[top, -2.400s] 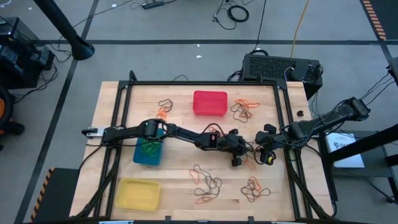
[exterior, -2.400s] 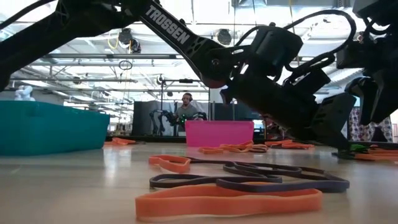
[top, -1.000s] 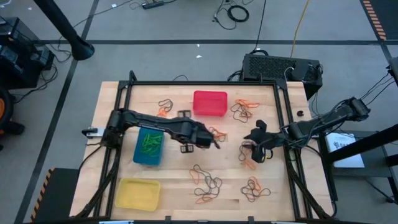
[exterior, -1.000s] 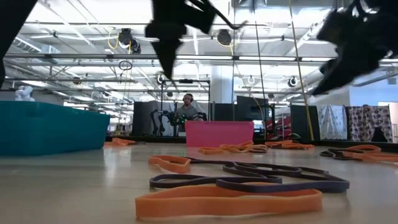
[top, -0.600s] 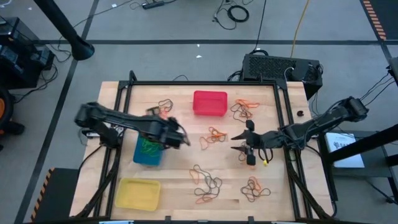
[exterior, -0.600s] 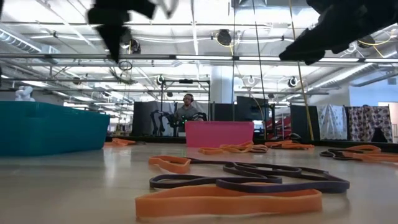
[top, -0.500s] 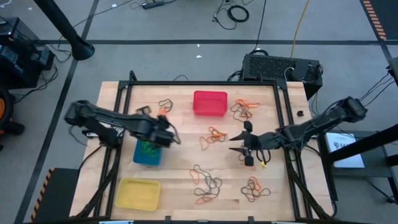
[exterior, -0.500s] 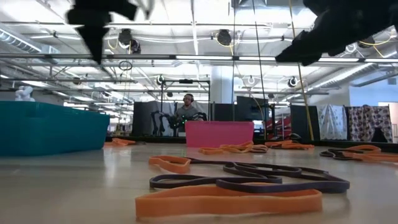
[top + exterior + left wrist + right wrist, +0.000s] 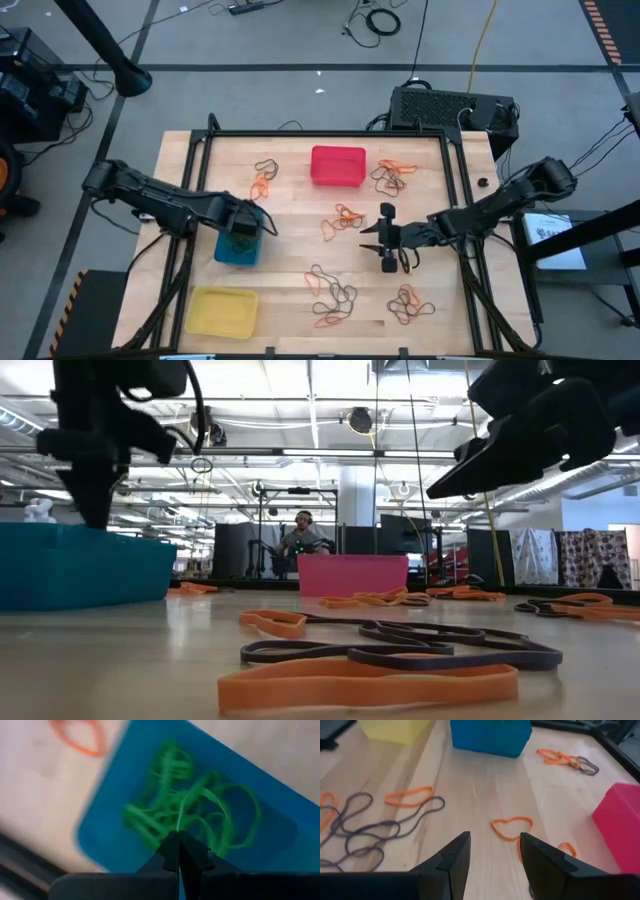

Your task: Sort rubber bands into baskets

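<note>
My left gripper (image 9: 243,228) is shut over the blue basket (image 9: 232,248), its fingers pointing down into it (image 9: 95,510). A green rubber band (image 9: 178,822) runs from its fingertips to the heap of green bands (image 9: 200,815) in the basket. My right gripper (image 9: 384,241) hovers open and empty right of the table's middle, its fingers (image 9: 492,855) pointing toward the left edge above an orange band (image 9: 511,827). The red basket (image 9: 337,165) stands at the far middle. The yellow basket (image 9: 221,310) stands at the near left. My left gripper pinches a thin strand of the green rubber band (image 9: 178,826) between its two fingertips, from above, pointing down. The band hangs below the fingers into the blue basket, where it merges with the other green bands.
Orange and dark bands lie loose on the table: by the red basket (image 9: 392,177), at the far left (image 9: 264,175), in the middle (image 9: 345,215), and near the front edge (image 9: 335,292) (image 9: 408,303). A black frame (image 9: 330,135) borders the table. A person sits far behind (image 9: 301,532).
My left gripper has swung, still shut, from the table's middle toward its left edge and come up over the blue basket. My right gripper has moved a little toward the table's left edge and stays open.
</note>
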